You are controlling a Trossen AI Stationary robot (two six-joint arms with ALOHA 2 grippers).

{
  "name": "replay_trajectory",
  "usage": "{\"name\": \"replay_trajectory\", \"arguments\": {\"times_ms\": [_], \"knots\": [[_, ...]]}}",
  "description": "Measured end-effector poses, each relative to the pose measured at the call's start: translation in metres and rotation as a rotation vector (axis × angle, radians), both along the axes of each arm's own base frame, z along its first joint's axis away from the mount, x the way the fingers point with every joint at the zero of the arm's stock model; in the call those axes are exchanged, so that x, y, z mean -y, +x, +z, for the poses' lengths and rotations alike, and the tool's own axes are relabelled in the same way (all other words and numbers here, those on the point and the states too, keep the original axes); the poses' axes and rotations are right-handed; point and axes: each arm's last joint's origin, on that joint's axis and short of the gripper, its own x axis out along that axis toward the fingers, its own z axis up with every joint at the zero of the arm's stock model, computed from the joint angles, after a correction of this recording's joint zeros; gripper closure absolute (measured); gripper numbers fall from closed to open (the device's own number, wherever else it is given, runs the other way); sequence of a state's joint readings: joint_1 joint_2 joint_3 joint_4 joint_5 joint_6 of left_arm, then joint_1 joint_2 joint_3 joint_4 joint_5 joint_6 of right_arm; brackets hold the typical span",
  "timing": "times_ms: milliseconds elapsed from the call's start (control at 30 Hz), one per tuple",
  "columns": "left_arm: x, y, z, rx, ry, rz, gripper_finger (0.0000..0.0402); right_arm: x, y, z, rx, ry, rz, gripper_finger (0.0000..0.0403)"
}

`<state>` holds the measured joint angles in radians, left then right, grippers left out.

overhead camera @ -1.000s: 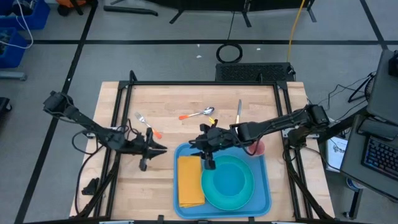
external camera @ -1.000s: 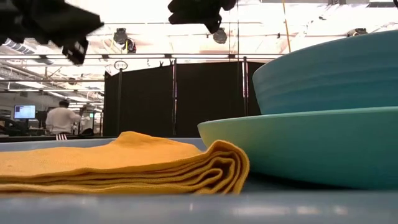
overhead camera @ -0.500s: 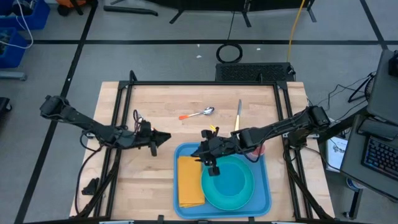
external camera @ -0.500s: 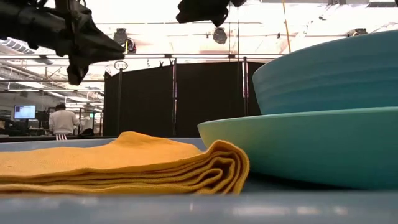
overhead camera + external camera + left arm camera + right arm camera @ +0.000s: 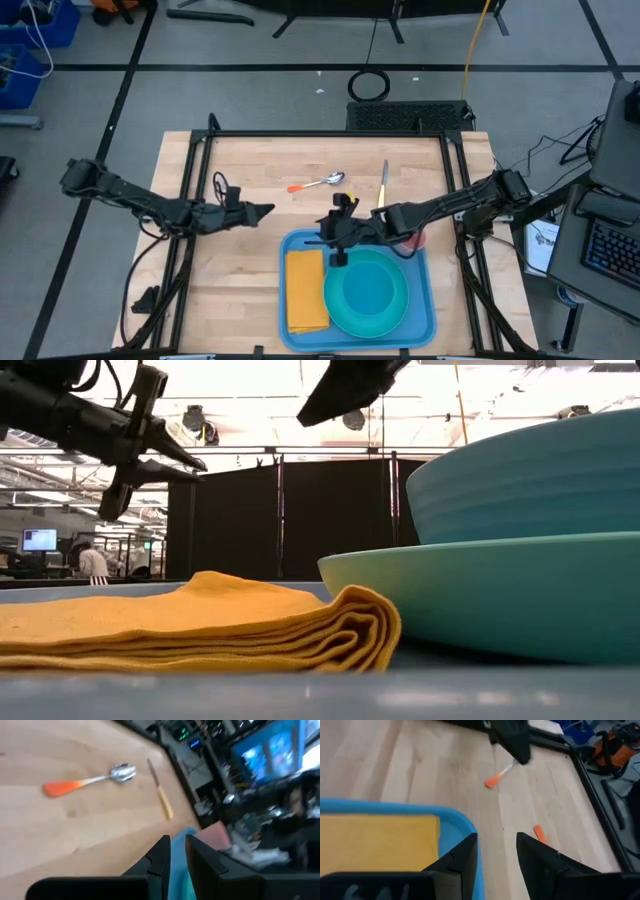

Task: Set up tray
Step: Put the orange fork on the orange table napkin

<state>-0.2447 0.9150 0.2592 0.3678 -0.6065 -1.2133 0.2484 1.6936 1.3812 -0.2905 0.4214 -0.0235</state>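
A pale wooden table framed by black rails carries the blue tray at its near edge, right of centre. On the tray lie a folded yellow cloth on the left and a turquoise plate with a bowl on the right. Farther back on the bare wood lie an orange-handled spoon and a yellow-handled knife.

The left gripper hangs over the wood left of the tray, its jaws almost together with a thin slit between them, holding nothing. The right gripper hovers at the tray's far rim, jaws apart and empty.

Beyond the table are grey floor, black curtained panels, and a person far off.
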Motion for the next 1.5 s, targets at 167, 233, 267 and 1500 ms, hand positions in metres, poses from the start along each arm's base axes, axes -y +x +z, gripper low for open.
{"name": "replay_trajectory", "arguments": {"times_ms": [167, 233, 267, 1500], "knots": [[-0.008, 0.001, 0.002, 0.042, -0.023, 0.114, 0.0339, -0.002, 0.005, 0.000, 0.109, -0.005, 0.029, 0.0277], [-0.012, 0.000, 0.000, 0.039, -0.050, 0.161, 0.0339, -0.003, 0.006, 0.000, 0.139, -0.018, 0.041, 0.0277], [-0.015, -0.001, -0.002, 0.023, -0.057, 0.184, 0.0340, -0.003, 0.007, 0.000, 0.156, -0.016, 0.041, 0.0277], [-0.076, 0.012, 0.026, -0.821, -0.637, 0.503, 0.0164, -0.038, -0.049, 0.008, 0.270, -0.060, 0.216, 0.0277]]}}
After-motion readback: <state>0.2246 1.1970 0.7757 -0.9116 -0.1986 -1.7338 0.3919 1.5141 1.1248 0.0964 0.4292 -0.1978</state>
